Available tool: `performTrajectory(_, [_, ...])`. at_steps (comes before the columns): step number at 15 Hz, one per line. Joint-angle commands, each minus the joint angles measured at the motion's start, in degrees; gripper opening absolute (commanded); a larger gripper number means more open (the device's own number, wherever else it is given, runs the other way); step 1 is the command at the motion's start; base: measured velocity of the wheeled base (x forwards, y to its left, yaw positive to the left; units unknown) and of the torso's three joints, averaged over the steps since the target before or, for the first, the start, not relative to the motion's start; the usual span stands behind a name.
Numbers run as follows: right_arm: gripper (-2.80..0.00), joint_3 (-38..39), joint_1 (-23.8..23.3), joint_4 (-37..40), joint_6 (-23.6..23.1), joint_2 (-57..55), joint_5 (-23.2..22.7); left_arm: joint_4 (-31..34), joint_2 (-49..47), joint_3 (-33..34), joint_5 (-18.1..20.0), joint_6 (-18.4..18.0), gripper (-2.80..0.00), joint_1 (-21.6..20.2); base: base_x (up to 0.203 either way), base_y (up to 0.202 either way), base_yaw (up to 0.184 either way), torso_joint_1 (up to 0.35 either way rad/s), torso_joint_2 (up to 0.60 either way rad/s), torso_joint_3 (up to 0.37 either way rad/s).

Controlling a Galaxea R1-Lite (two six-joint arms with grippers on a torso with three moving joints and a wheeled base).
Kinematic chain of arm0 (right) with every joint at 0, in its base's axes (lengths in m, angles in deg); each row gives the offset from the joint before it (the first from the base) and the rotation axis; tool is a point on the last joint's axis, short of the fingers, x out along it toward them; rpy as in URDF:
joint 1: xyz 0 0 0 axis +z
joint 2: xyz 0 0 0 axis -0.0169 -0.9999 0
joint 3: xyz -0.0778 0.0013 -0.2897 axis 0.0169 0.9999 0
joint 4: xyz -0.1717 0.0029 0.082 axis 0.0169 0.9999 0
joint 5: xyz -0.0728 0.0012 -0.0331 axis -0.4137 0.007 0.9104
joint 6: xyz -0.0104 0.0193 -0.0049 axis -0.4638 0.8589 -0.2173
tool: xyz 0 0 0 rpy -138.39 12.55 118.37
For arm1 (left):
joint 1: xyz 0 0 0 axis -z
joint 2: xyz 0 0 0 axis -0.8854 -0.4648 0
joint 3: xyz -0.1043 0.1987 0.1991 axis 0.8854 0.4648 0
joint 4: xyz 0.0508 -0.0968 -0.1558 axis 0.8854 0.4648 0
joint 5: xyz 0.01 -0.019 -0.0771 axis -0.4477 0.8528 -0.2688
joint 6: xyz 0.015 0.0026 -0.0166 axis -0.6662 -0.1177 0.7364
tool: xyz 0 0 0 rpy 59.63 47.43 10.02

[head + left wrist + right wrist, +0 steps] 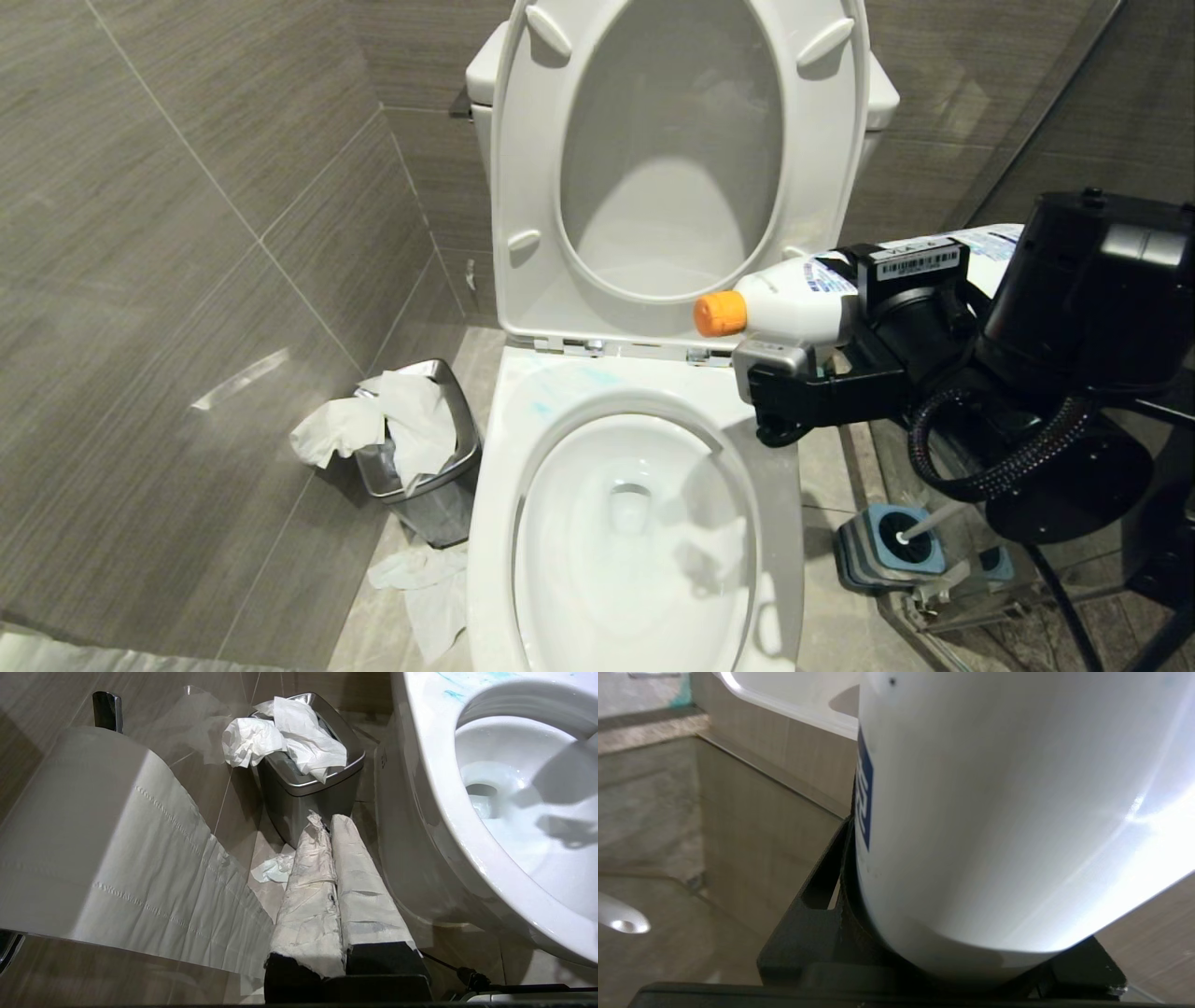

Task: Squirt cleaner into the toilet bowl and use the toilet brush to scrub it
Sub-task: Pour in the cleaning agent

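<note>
A small brushed-steel bin [425, 467] overflowing with crumpled white tissue stands on the tiled floor at far left, just beside the glossy white ceramic toilet bowl [509, 523], whose seat and lid are raised. Pale turquoise streaks of cleaner [569, 387] mark the broad rim behind the basin. The left gripper [332, 826], its paper-wrapped jaws pressed together and empty, points toward the bin and the bowl's outer wall from nearer the front, beside a hanging white toilet-paper roll [93, 835]. Above the bowl's right rear corner, the right gripper [845, 317] holds a white plastic cleaner bottle with an orange cap [794, 303] lying level, its body clamped between the black jaws and the cap pointing left past them. At lower right, the white-handled toilet brush [924, 525] stands in its square grey-and-blue holder [887, 553] on the floor.
</note>
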Motion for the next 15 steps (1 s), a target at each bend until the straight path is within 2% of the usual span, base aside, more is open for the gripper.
performTrajectory(1, [-2.8,-0.6,0.0,-0.2,-2.8,0.1,0.3,0.0,0.0,0.1,0.0,-0.1,-2.8,0.0,0.0,0.0,0.0,0.0,0.0,0.0])
performTrajectory(9, [-2.8,-2.7,1.3,-0.3,-9.8,-0.7,0.3,0.0,0.0,0.1,0.0,-0.1,-2.8,0.0,0.0,0.0,0.0,0.0,0.0,0.0])
performTrajectory(15, [-2.8,-3.9,1.5,-0.3,-12.4,-1.5,1.5,0.0,0.0,0.1,0.0,-0.1,-2.8,0.0,0.0,0.0,0.0,0.0,0.0,0.0])
